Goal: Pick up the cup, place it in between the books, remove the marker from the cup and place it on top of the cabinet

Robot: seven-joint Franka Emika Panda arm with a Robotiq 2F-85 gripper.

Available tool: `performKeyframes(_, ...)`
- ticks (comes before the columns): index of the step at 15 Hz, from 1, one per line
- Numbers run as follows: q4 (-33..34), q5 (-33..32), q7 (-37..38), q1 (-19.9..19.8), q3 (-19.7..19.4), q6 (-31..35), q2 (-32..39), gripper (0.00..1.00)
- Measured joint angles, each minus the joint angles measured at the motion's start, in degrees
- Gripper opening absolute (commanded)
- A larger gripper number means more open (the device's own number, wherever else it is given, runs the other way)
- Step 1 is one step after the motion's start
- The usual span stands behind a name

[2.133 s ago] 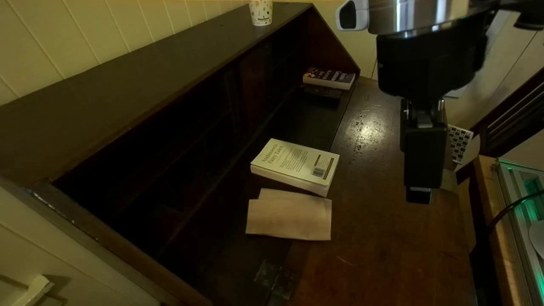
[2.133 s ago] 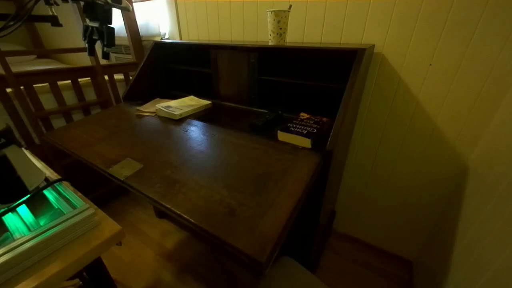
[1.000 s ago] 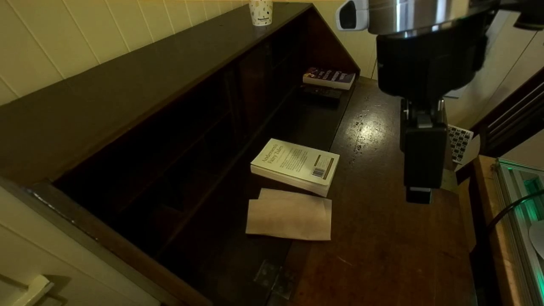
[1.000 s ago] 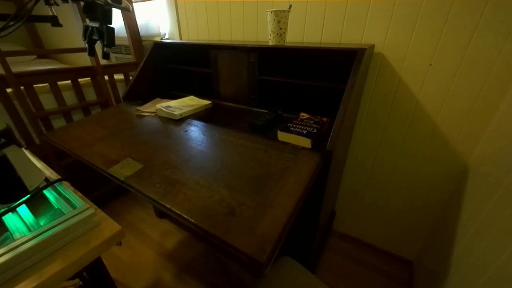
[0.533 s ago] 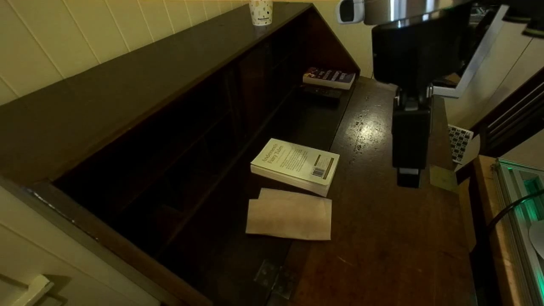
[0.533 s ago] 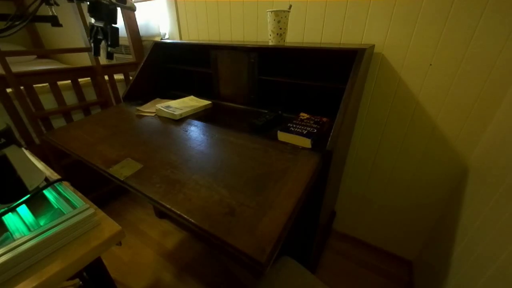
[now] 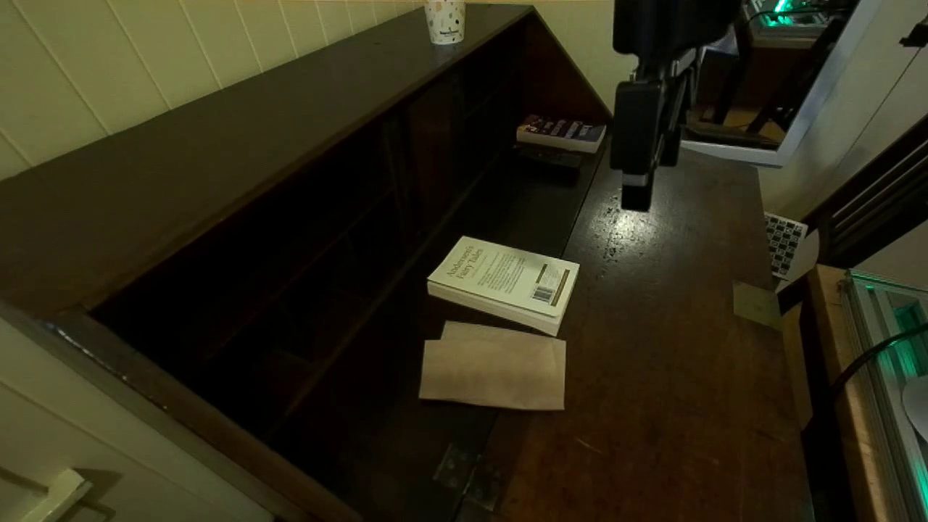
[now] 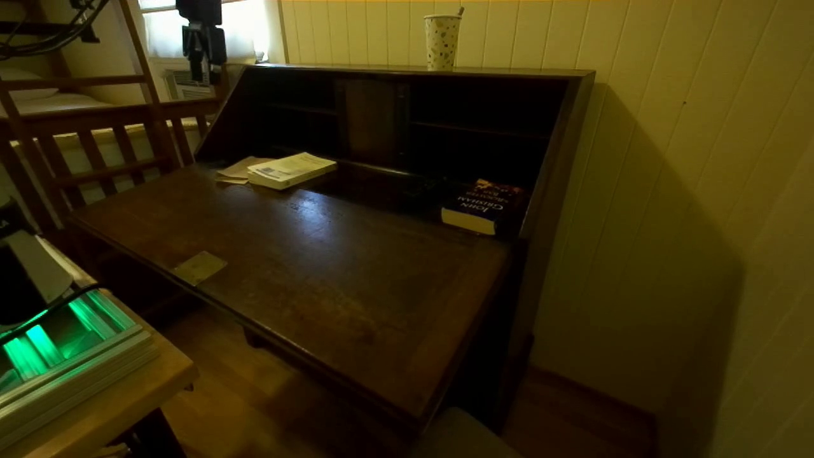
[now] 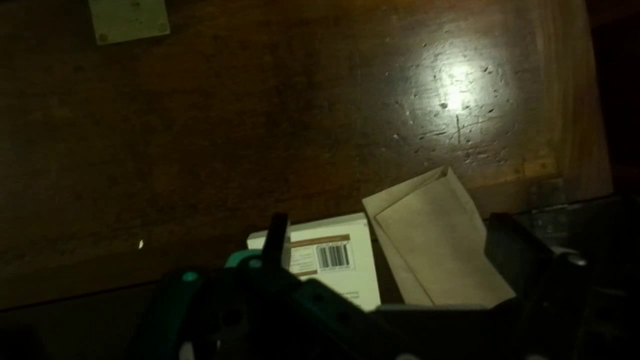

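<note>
Nearer cabinet (image 8: 373, 121) vs. a sec ago: gripper (image 8: 206, 76) w/ jaws apart

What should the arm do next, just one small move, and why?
Probably bring the claw toward the cup, jaws open, ready to grip its side. The cup stands upright on top of the cabinet, with what looks like the marker poking above its rim, and the claw hangs open, apart from it, holding nothing.
</note>
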Motion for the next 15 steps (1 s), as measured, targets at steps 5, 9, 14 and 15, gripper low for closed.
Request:
performKeyframes(5,5.15,-7.49,0.0,-2.39,-0.94,2.2,0.0,1.0)
performKeyframes(9,10.26,-9.94,0.0,-3.39,-1.95,2.8,0.32,1.0)
performKeyframes(14,12.59,-9.94,0.02,-3.51,-2.27,2.8,0.36,1.0)
performKeyframes(15,12.59,-9.94,0.02,-3.51,-2.27,2.8,0.39,1.0)
